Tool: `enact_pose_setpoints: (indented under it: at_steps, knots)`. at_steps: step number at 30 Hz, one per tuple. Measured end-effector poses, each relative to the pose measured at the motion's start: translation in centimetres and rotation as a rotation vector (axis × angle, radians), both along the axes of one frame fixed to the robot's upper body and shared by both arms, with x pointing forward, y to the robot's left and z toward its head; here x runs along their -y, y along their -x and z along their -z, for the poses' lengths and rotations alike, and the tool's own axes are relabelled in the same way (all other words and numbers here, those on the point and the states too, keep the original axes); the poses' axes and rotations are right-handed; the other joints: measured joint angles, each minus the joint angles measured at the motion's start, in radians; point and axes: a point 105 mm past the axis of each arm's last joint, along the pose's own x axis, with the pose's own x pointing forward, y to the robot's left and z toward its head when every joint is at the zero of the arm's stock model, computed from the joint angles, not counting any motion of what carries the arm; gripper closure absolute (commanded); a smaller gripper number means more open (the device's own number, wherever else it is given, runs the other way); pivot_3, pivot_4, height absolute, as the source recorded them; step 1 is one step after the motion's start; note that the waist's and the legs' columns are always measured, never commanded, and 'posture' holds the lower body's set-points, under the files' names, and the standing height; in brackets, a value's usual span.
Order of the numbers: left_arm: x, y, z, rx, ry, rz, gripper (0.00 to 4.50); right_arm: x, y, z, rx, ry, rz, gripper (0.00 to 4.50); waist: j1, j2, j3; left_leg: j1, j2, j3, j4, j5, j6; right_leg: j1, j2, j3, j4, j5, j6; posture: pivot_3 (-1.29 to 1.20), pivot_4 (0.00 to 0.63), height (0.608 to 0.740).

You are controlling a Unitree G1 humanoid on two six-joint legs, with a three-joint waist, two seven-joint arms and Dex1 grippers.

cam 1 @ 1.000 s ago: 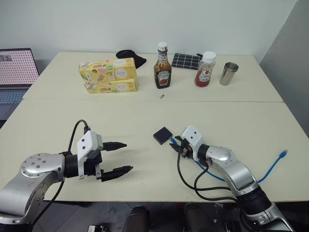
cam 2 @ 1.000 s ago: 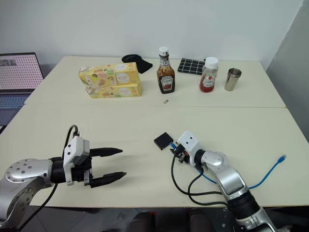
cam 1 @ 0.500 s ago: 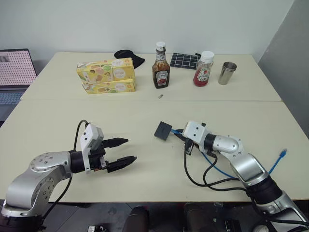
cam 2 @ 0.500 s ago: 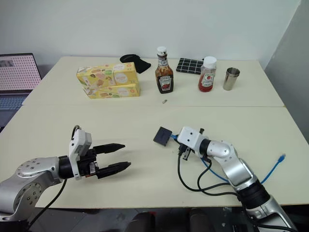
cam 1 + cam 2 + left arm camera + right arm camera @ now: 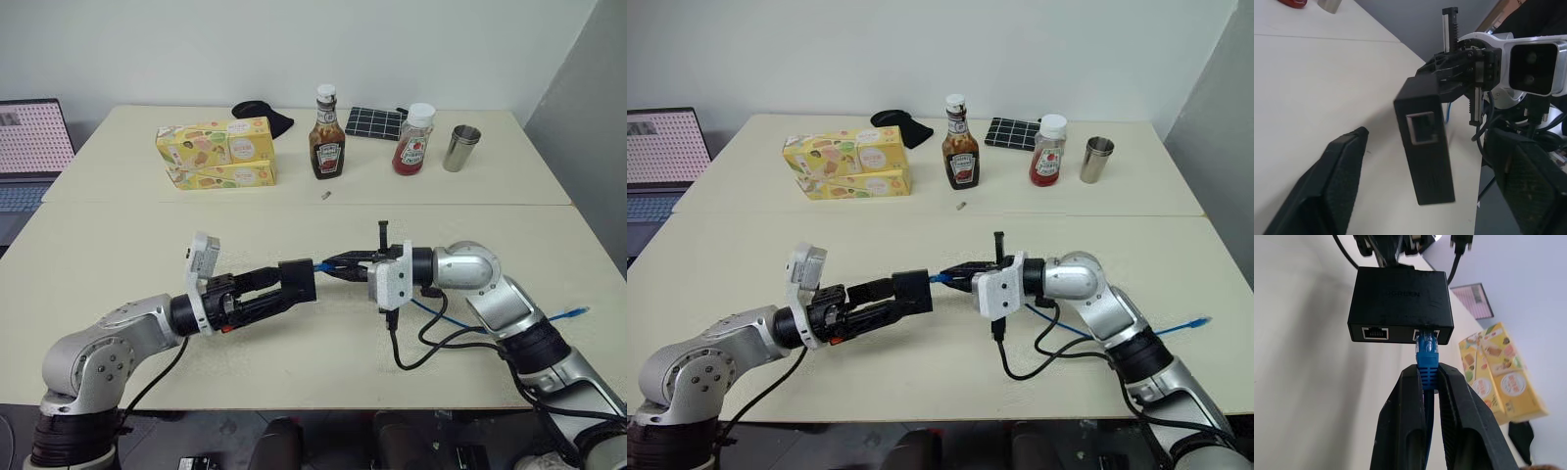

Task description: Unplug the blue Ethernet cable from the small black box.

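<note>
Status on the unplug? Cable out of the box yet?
Not yet. Done: the box is lifted off the table, hanging from the cable. In hand: the right gripper is shut on the cable just behind its plug, which sits in the box's port; the left gripper has its fingers on either side of the box. Left: brace the box and pull the plug out.

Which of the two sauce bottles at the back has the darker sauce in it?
The taller glass bottle beside the yellow boxes. Its sauce is dark brown; the squat bottle near the metal cup holds bright red sauce.
</note>
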Motion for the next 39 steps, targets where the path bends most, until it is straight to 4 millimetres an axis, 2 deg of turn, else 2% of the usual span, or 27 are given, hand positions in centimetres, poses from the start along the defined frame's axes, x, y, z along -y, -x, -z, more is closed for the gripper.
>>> enact_pose_setpoints:
  at_steps: [10,12,15,17,25,31,37,39]
  knots:
    - [0.1,0.0,0.0,-0.011,0.011,-0.001,3.5,-0.1,-0.2,0.2,0.059,-0.005,-0.017,4.39,0.0,0.0,0.0,0.0,0.0,0.0,0.0,0.0,0.0,0.0,0.0,0.0,0.0,0.0,0.0,0.0,0.15,0.74]
    - [0.1,0.0,-0.1,-0.011,0.014,0.001,3.72,-0.1,-0.3,0.2,0.068,-0.007,-0.02,4.39,0.0,0.0,0.0,0.0,0.0,0.0,0.0,0.0,0.0,0.0,0.0,0.0,0.0,0.0,0.0,0.0,0.15,0.74]
    - [0.1,0.1,-0.1,-0.012,0.015,0.003,3.73,-0.1,-0.2,0.2,0.096,-0.002,-0.026,4.39,0.0,0.0,0.0,0.0,0.0,0.0,0.0,0.0,0.0,0.0,0.0,0.0,0.0,0.0,0.0,0.0,0.15,0.74]
    - [0.1,0.1,-0.1,-0.013,0.016,0.005,3.73,-0.1,-0.2,0.2,0.116,0.003,-0.031,3.67,0.0,0.0,0.0,0.0,0.0,0.0,0.0,0.0,0.0,0.0,0.0,0.0,0.0,0.0,0.0,0.0,0.15,0.74]
    - [-0.4,-0.4,0.7,-0.026,0.004,-0.01,3.73,0.2,0.0,0.2,0.117,0.024,-0.048,1.77,0.0,0.0,0.0,0.0,0.0,0.0,0.0,0.0,0.0,0.0,0.0,0.0,0.0,0.0,0.0,0.0,0.15,0.74]
    - [-0.3,-0.8,1.7,0.087,-0.1,0.041,3.73,2.4,0.8,0.5,-0.202,0.053,0.013,1.76,0.004,0.0,0.0,0.0,0.0,-0.001,0.0,0.0,0.0,0.001,-0.001,0.0,-0.001,0.0,0.0,0.0,0.15,0.74]
    - [0.3,-1.2,2.3,0.233,-0.175,0.117,3.73,2.3,1.2,1.1,-0.61,-0.04,0.093,1.76,0.002,0.0,0.0,0.0,-0.001,-0.001,0.0,0.0,0.0,0.0,0.0,0.0,0.0,0.0,0.0,0.0,0.15,0.74]
    - [0.7,-1.0,2.1,0.267,-0.15,0.143,3.73,1.5,1.1,0.8,-0.774,-0.138,0.112,1.76,-0.001,0.0,0.0,0.0,0.0,-0.001,0.0,0.0,0.0,0.0,0.0,0.0,0.0,0.0,0.0,0.0,0.15,0.74]
